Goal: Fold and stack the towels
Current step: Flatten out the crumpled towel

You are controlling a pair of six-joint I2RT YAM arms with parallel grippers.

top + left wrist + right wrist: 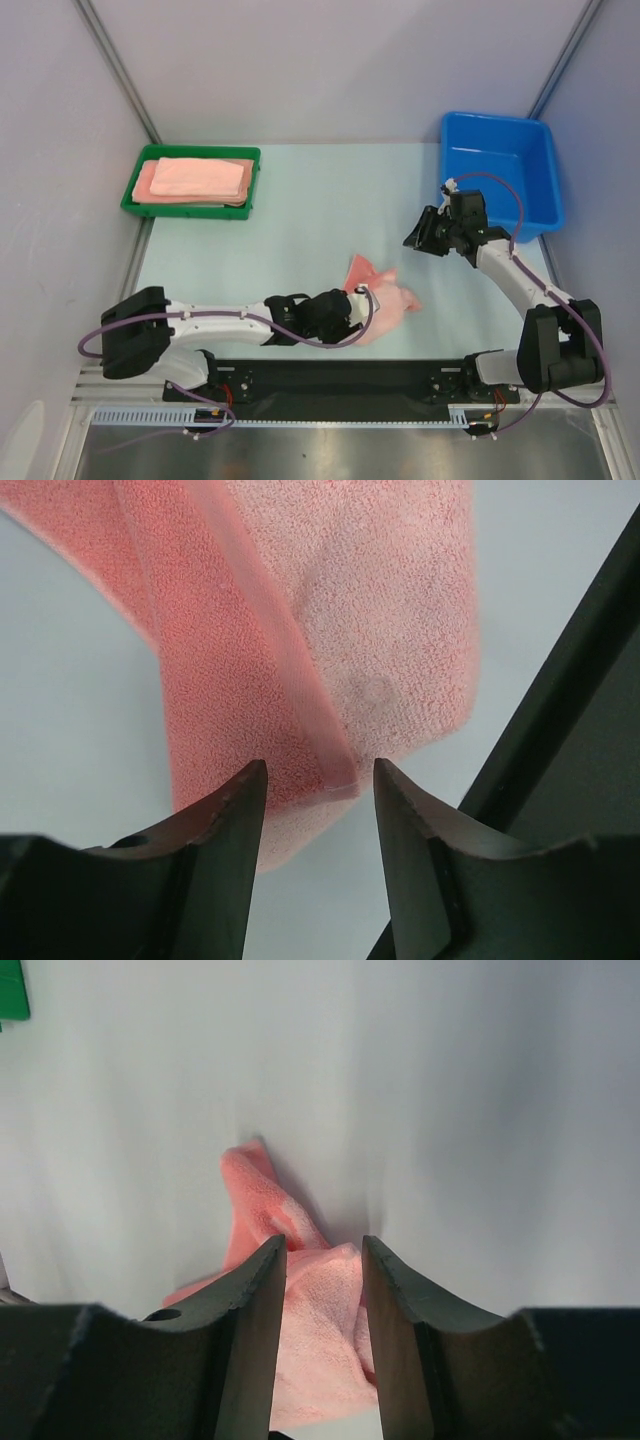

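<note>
Top external view: at the far-left corner of the pale desk [300, 200], a green plastic tray [186, 211] holds a stack of folded salmon-pink cloth towels [198, 178]. Near the middle of the near edge lies a crumpled salmon-pink towel [400, 302], with the left end effector [360, 297] low over its left part. The left wrist view shows its fingers apart, the towel's hemmed corner in the gap, not pinched. The right end effector [421, 235] hovers above the desk, fingers apart and holding nothing, near a blue plastic bin [497, 120] at the far-right corner.
</note>
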